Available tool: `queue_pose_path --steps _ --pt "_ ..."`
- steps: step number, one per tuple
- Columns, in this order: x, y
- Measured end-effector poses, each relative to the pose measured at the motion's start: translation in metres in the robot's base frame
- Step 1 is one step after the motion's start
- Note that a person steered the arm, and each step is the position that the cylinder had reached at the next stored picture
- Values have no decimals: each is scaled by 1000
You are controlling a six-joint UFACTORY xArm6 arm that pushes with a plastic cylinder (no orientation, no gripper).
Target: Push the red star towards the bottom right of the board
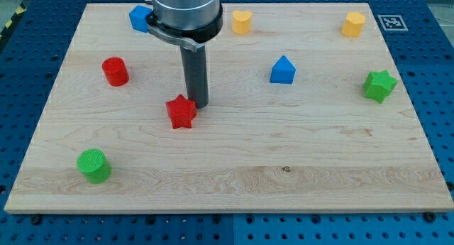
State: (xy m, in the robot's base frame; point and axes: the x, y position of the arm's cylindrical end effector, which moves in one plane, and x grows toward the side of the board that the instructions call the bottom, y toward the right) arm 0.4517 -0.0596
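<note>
The red star [181, 112] lies on the wooden board [234, 181], left of centre. My tip [198, 104] rests on the board at the star's upper right edge, touching or almost touching it. The dark rod rises from there to the arm's grey body at the view's top.
A red cylinder [114, 71] stands at the left. A green cylinder [93, 165] is at the bottom left. A blue block [139, 18], partly hidden by the arm, a yellow heart [242, 21] and a yellow block [353, 23] line the top. A blue block [282, 70] and a green star [379, 86] are at the right.
</note>
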Motion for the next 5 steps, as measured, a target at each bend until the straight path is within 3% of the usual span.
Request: queue_pose_path --steps 2,3,5 --pt "-3 -95" --pt "15 -82" --pt "44 56"
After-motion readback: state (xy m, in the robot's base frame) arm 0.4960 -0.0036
